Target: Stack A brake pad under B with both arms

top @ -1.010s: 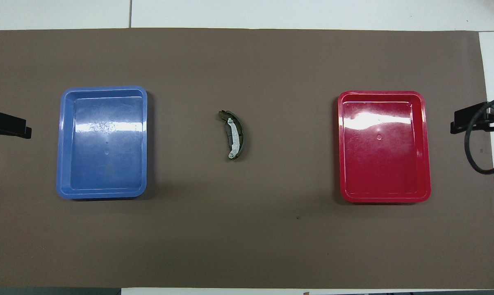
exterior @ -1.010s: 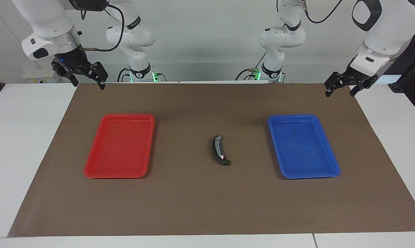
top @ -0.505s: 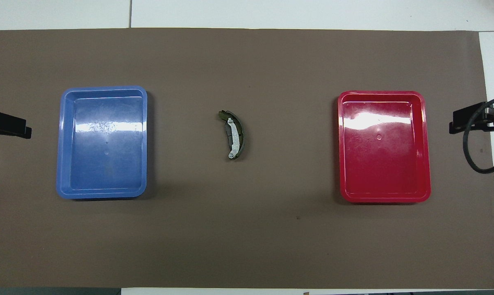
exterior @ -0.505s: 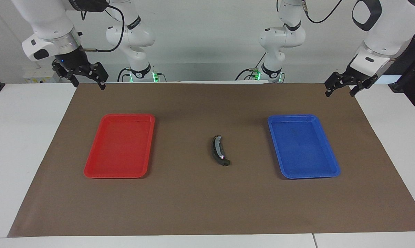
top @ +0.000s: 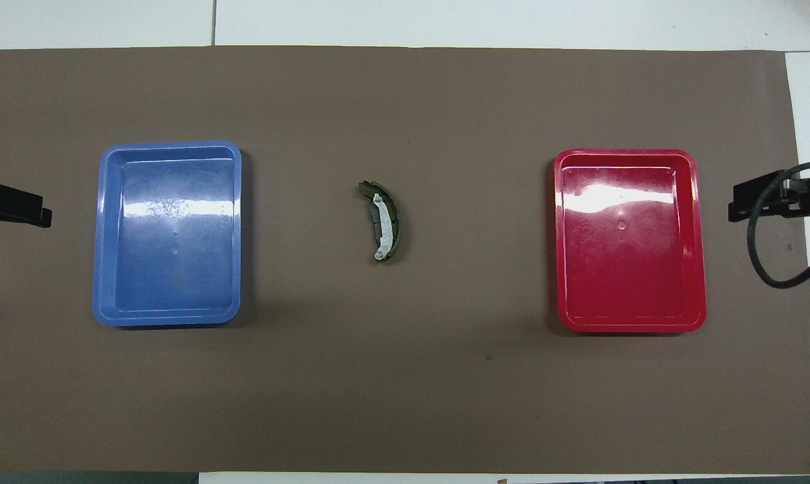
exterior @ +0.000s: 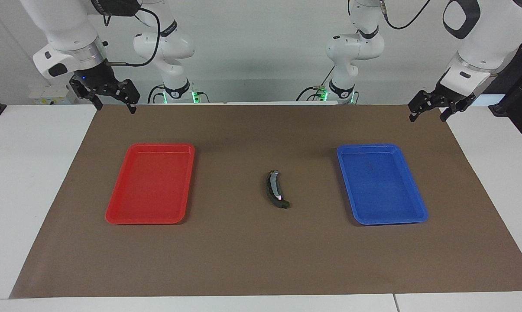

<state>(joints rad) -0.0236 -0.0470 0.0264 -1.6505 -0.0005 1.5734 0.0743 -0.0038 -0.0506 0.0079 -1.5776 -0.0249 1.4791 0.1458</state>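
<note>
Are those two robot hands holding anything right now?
No. Both tools are open with nothing between their fingers: left tool, right tool. The curved brake piece lies untouched on the mat.

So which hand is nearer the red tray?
Right. The right hand hangs at the end with the red tray; the left hand hangs at the end with the blue tray.

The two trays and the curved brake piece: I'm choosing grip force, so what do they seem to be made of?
The red tray and the blue tray look like moulded plastic with a glossy finish: rounded corners, broad glare bands. The curved brake piece looks like dark, matte friction material with a light grey stripe, perhaps bare metal; only one bright glint shows on it in the facing view.
</note>
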